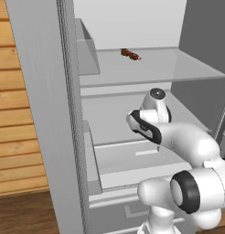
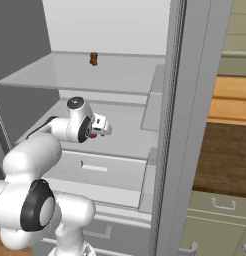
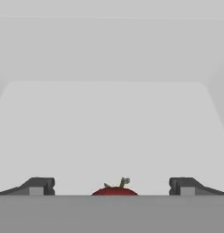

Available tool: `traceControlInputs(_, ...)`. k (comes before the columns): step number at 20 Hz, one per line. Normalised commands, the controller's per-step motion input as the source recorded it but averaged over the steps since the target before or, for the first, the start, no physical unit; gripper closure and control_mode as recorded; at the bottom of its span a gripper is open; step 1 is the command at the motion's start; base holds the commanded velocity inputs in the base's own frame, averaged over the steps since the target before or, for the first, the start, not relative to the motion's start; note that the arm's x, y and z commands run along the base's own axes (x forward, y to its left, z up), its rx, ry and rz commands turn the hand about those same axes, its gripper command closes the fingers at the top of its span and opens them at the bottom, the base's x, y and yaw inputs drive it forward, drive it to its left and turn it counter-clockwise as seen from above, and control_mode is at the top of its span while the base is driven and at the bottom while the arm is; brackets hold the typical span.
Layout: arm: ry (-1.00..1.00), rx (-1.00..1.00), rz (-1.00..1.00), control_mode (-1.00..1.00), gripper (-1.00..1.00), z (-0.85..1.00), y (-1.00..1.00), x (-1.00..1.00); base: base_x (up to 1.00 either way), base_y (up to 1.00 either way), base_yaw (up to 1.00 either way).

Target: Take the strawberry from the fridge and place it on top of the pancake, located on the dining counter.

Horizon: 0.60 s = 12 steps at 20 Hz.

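Note:
The fridge stands open and my arm reaches in over its middle shelf. In the hand view the strawberry, red with a small green stem, lies on the pale shelf right between my two fingertips. Its lower part is cut off at the bottom of that view. My gripper is open, with a wide gap on each side of the berry. From the right base view the gripper hovers low over the shelf, with a bit of red strawberry just under it. The pancake and the dining counter are out of view.
A small dark red-brown food item lies on the upper glass shelf, above my hand. The open door's edge and its door bins stand close on the right. A wood-topped cabinet counter lies beyond the door.

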Motion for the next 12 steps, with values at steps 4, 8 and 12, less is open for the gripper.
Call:
traceControlInputs(4,0.00,-0.02,0.00,-1.00,1.00,-0.56,-0.09,-0.27,0.00,0.00,0.00)
traceControlInputs(8,-0.03,0.00,0.00,-1.00,1.00,-0.73,-0.31,-0.82,0.00,0.00,0.00)
traceControlInputs(12,-0.02,0.00,0.00,-1.00,1.00,-0.24,-0.06,-0.25,0.00,0.00,0.00)
